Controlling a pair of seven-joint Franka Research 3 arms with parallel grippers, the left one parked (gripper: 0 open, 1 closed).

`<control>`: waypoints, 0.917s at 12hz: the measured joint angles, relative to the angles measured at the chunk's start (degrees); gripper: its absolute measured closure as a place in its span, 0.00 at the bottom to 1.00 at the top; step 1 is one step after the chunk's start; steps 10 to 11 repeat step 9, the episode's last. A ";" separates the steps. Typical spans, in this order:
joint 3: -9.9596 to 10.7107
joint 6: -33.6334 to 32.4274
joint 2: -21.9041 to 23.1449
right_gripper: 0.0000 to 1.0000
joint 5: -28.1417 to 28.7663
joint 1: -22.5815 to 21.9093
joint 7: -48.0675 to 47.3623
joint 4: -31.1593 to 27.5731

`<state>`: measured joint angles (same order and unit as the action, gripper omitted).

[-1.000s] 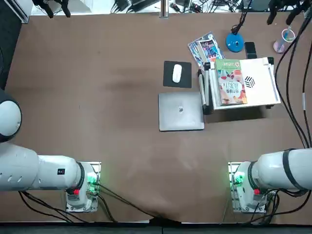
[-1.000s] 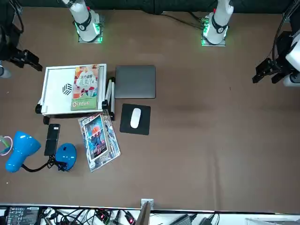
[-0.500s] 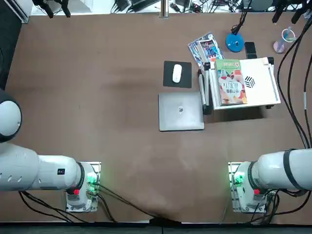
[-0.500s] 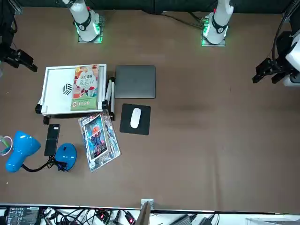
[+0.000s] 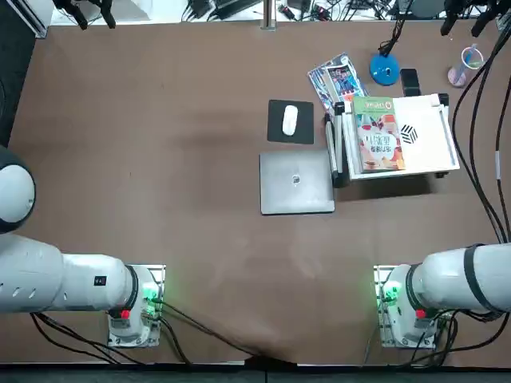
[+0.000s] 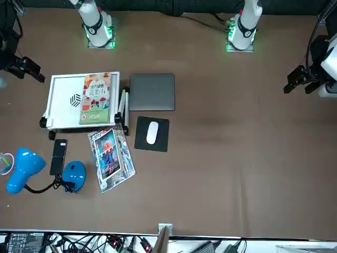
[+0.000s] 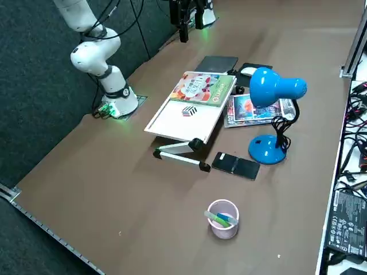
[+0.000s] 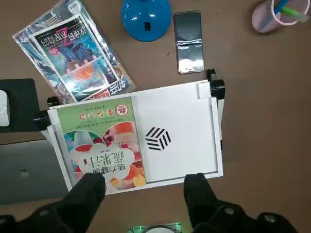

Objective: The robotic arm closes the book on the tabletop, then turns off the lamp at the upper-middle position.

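Observation:
The book (image 5: 378, 134) lies shut, green cover up, on the left part of a white tilted stand (image 5: 427, 140); it also shows in the front view (image 6: 96, 98), the side view (image 7: 200, 89) and the wrist view (image 8: 102, 145). Behind it stands the lamp, with a blue disc base (image 5: 384, 70) (image 8: 146, 17) and a blue head (image 6: 26, 163) (image 7: 275, 86) on a black neck. My right gripper (image 8: 143, 191) hangs high above the stand's near edge, open, with nothing between its fingers. It shows at the table's far right corner (image 5: 463, 17) and at the left edge of the front view (image 6: 25, 67).
A glossy magazine (image 5: 339, 80) lies left of the lamp base. A black phone (image 5: 409, 80) and a pink-rimmed cup (image 5: 463, 68) are to its right. A mouse (image 5: 290, 120) on a black pad and a grey laptop (image 5: 296, 182) sit left of the stand.
My right gripper has drifted slightly toward the far edge of the table, still open. Book, lamp and the other objects have not moved.

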<state>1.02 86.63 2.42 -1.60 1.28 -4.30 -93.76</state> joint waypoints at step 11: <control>0.00 0.09 -0.37 0.00 0.77 0.01 -0.01 -0.03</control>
